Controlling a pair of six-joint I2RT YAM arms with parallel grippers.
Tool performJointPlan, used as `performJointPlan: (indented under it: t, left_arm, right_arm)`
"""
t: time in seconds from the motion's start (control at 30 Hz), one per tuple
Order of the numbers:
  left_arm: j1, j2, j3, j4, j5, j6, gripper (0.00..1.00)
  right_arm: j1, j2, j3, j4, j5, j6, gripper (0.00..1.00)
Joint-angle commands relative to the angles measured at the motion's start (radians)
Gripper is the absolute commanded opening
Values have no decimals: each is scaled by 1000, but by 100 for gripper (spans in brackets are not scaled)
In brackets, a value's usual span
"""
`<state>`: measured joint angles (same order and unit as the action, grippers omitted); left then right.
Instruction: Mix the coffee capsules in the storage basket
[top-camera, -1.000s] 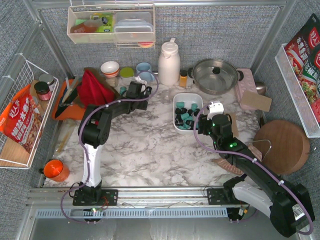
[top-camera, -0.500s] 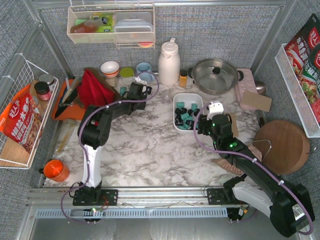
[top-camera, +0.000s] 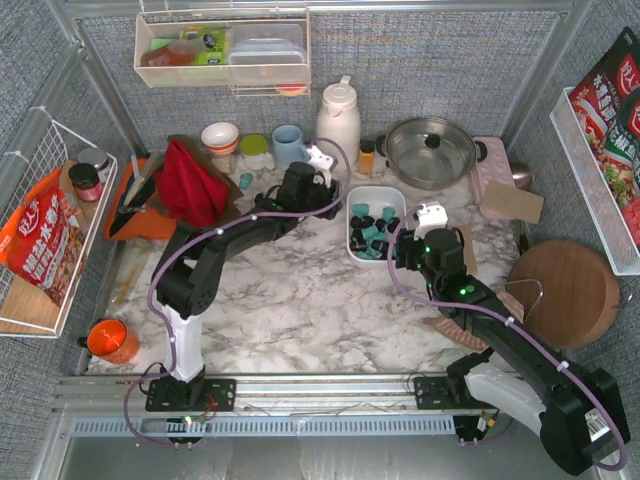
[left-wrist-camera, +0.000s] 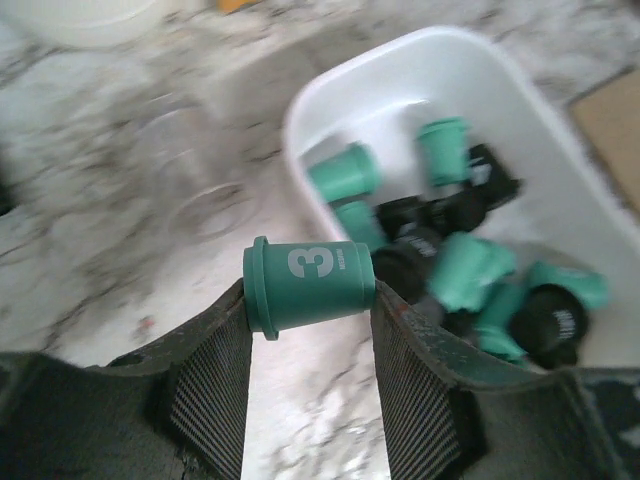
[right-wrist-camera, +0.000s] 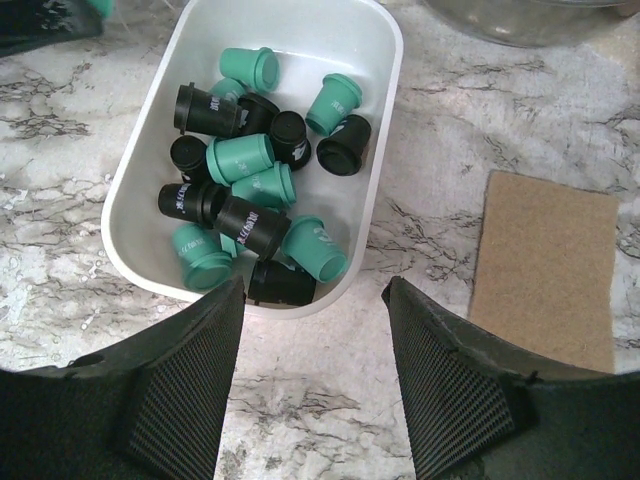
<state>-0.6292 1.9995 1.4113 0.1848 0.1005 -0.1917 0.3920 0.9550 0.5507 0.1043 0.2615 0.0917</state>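
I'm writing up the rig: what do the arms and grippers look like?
Both the left arm and right arm are black links with a white segment above the base and a lilac cable looping alongside. The left gripper and right gripper have two black fingers with ribbed inner faces. A green light glows on the right arm.

White storage basket (right-wrist-camera: 300, 25), rounded corners, holds teal and black coffee capsules (right-wrist-camera: 240, 160) jumbled on their sides. One teal capsule (left-wrist-camera: 308, 285), marked 3, sits sideways, pinched in the left gripper (left-wrist-camera: 310, 305).

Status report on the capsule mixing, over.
Left gripper shut on a green capsule beside the basket. Right gripper open, empty. Other capsules lying in basket. Nothing blocking.
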Motion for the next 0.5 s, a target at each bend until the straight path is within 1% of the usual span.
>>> performJointPlan:
  t: [0.0,0.23,0.33,0.47]
  left_arm:
    - [-46,19,28,121,149,-77,54]
    - [-100,95,104,101,151,-81,56]
    - [-105,122,126,77,138,-83,62]
    - [-106,113,116,76,116,-85,68]
  right_arm:
    - [0,-10,-2,22,8,3,64]
    - [-1,-19,-2,21,10,4,64]
    - [-1,-21,-2,21,10,3,64]
    - [-1,-21,-2,21,8,3,64]
